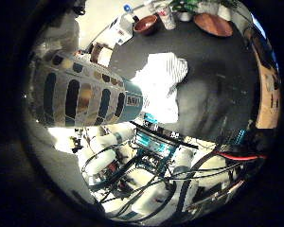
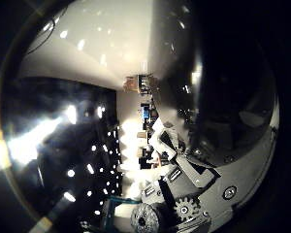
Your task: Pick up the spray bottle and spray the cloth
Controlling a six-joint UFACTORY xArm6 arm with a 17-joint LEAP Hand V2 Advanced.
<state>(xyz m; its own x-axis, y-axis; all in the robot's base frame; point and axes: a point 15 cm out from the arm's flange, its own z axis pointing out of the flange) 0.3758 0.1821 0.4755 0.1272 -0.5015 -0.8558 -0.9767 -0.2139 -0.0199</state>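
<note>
The spray bottle (image 1: 85, 97), pale with dark oval patterning and a teal band, fills much of the little finger side view and lies close against my palm, above the table. My own body's white and black parts and cables show below it. A white crumpled cloth (image 1: 163, 82) lies on the dark table (image 1: 217, 71) just beyond the bottle's teal end. In the thumb side view a dark glossy surface (image 2: 218, 73) sits right up against the palm, with geared parts of the hand (image 2: 184, 194) beside it.
Along the table's far edge stand a brown bowl (image 1: 146, 23), a clear cup (image 1: 166, 16), a round wooden plate (image 1: 213, 23) and potted plants (image 1: 184, 7). A white box (image 1: 120, 28) sits next to the bowl.
</note>
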